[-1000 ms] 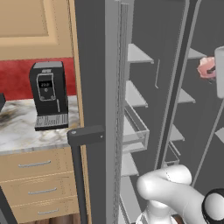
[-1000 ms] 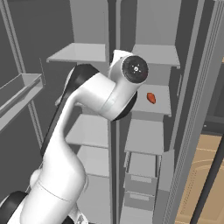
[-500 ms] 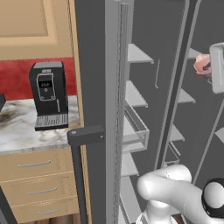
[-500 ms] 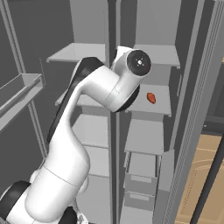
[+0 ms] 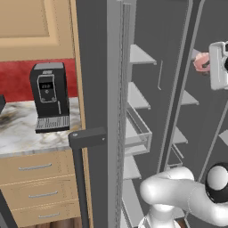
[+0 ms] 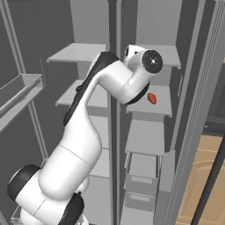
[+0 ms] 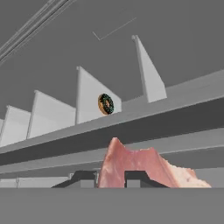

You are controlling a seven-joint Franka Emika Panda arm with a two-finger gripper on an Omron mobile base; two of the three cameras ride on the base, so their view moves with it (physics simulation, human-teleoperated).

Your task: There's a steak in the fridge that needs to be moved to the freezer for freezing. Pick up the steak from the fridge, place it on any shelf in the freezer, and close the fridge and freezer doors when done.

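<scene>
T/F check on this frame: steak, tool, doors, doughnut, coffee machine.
1. The tool is shut on the steak. True.
2. The steak lies flat on a shelf. False: it hangs in the tool, off the shelves.
3. A doughnut stands on edge on a shelf beyond the steak. True.
4. Both tall doors are closed. False: the shelves inside are exposed, so they are open.
5. A black coffee machine stands on the marble counter. True.
</scene>
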